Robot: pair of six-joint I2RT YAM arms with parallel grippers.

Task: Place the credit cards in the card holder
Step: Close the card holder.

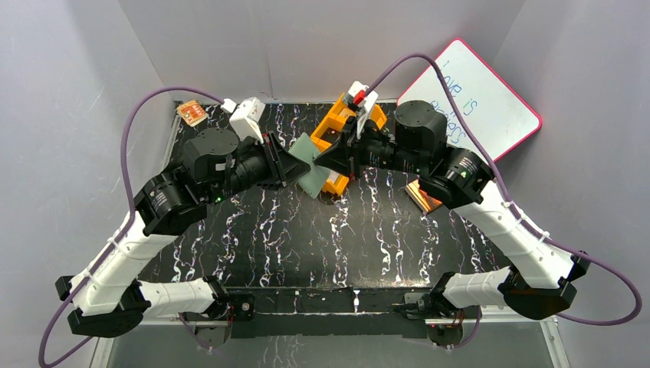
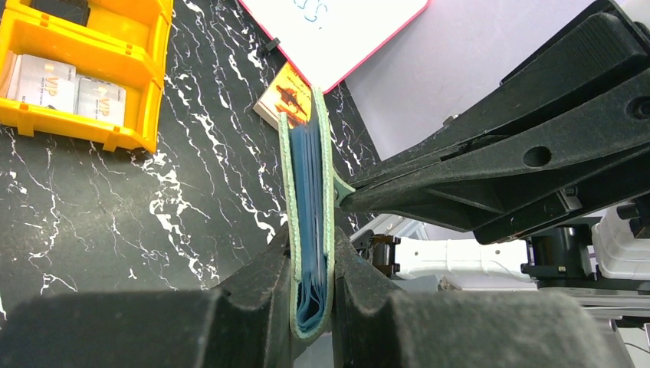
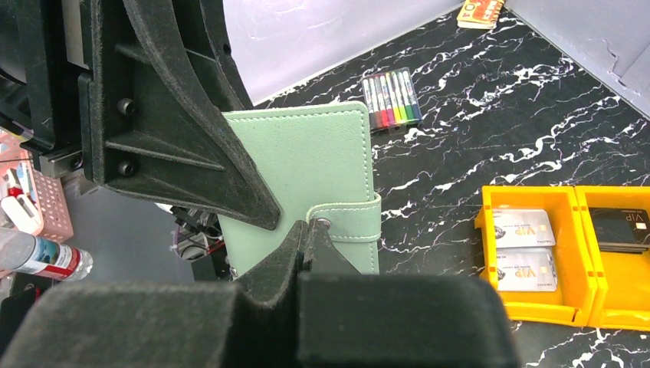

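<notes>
The card holder [image 1: 311, 176] is a grey-green folded wallet held upright in the air between both grippers. My left gripper [image 2: 310, 239] is shut on its spine, and the pale blue pockets [image 2: 308, 176] show edge-on. My right gripper [image 3: 314, 227] is shut on the end of its snap tab [image 3: 349, 222], which stands slightly off the cover [image 3: 306, 157]. The credit cards lie in the orange tray [image 3: 575, 257]: two silver ones [image 3: 521, 228] [image 3: 527, 270] and a black one [image 3: 622, 228]. They also show in the left wrist view [image 2: 46, 80].
The orange tray [image 1: 336, 123] stands at the back centre, right behind the grippers. A whiteboard [image 1: 479, 96] leans at the back right. An orange patterned packet [image 1: 424, 196] lies under the right arm and another [image 1: 192, 113] at the back left. A marker set [image 3: 391, 98] lies beyond the wallet.
</notes>
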